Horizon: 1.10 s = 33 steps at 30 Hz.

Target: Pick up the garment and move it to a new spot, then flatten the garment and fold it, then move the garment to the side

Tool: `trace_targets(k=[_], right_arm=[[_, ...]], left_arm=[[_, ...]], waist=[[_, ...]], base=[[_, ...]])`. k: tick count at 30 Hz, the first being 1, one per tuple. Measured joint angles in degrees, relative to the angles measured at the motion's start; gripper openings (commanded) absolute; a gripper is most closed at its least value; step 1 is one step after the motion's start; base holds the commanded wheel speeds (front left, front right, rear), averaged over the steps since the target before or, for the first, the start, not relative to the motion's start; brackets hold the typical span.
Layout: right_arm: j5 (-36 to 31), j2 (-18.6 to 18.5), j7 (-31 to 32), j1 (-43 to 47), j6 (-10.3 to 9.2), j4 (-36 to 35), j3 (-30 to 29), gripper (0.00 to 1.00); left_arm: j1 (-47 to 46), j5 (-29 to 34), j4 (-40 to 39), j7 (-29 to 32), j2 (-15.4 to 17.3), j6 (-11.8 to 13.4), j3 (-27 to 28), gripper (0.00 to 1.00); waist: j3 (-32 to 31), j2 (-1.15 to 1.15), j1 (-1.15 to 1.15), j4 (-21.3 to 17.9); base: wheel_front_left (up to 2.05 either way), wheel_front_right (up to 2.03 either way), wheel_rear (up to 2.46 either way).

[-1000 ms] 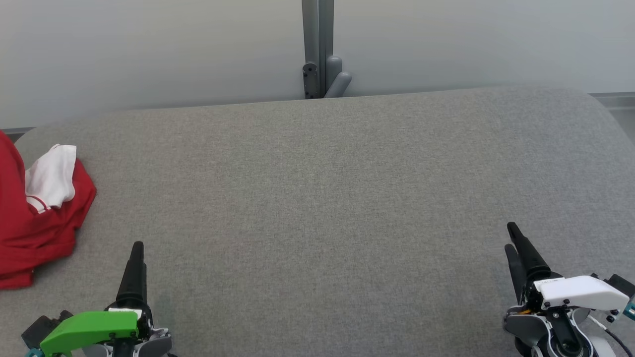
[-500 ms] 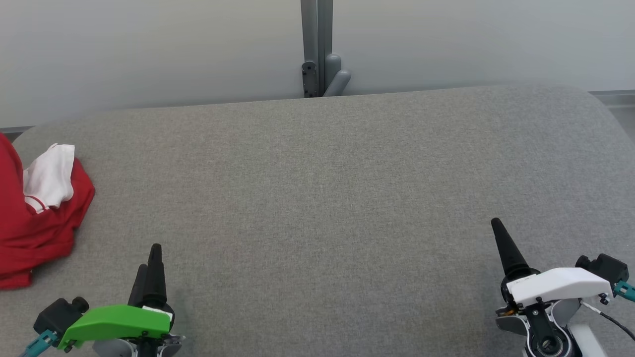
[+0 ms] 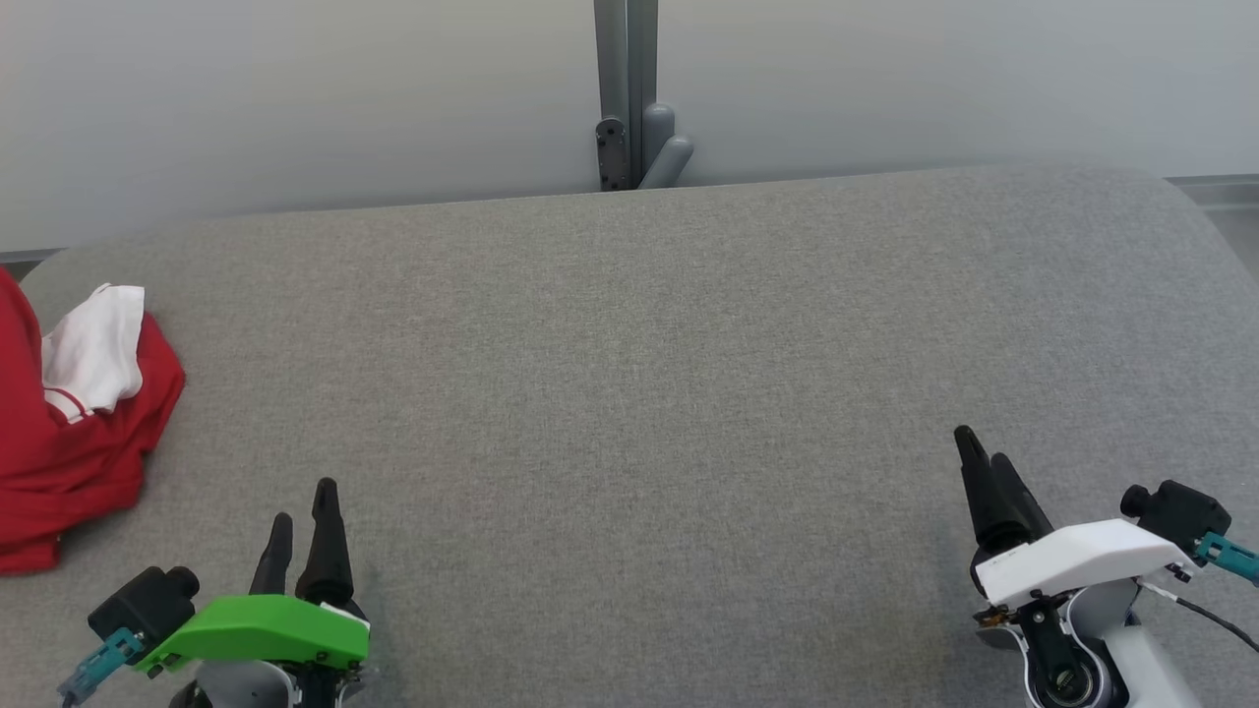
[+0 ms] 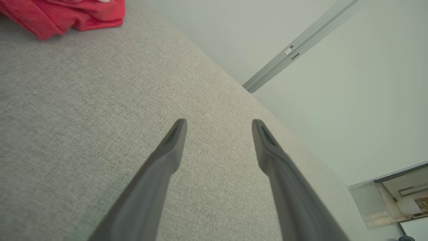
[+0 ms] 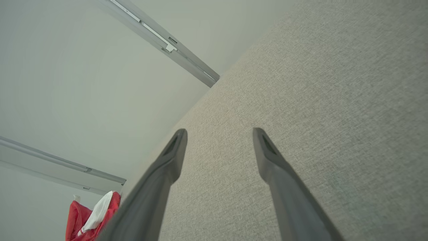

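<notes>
**Pick-up pending: garment at far left**

The crumpled red cloth garment with a white panel [image 3: 74, 423] is noted at the left edge of the head view. It is heaped on the grey woven fabric surface [image 3: 629, 374] and partly cut off by the frame. The green-capped left gripper [image 3: 303, 501], lower left, is spread wide with nothing held. The white-capped right gripper [image 3: 982, 446], lower right, is likewise wide and empty.

Judged: the reach is best made by the left arm (the nearer one). A raised fold at the heap's near edge should be taken, so that the grey cover beneath is not pinched.
</notes>
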Motion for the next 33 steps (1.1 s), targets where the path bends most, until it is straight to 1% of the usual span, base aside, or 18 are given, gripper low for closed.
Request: trace_targets(k=[3,9,17,33], right_arm=[[-2.2,-0.1,-0.6,0.0,0.00,0.1,0.3,1.00],[-5.8,-0.2,-1.6,-0.3,0.00,0.1,0.4,1.00],[-11.0,-0.3,-3.1,-0.7,0.00,0.1,0.8,1.00],[-21.8,-0.6,-5.8,-1.0,0.00,0.6,2.3,1.00]], left_arm=[[-0.1,2.7,-0.2,-0.6,0.1,0.5,-0.4,1.00],[-0.5,6.5,-0.4,-1.6,0.2,0.6,-0.6,1.00],[-0.5,12.2,0.0,-2.9,0.2,1.4,-1.0,1.00],[-0.5,23.4,1.3,-5.5,0.5,2.3,-2.6,1.00]], waist=[[0.1,0.00,0.00,-0.1],[0.6,0.00,0.00,-0.2],[0.9,0.00,0.00,-0.4],[0.6,0.00,0.00,-0.4]], base=[[0.00,0.00,0.00],[0.00,0.00,0.00],[0.00,0.00,0.00],[0.00,0.00,0.00]])
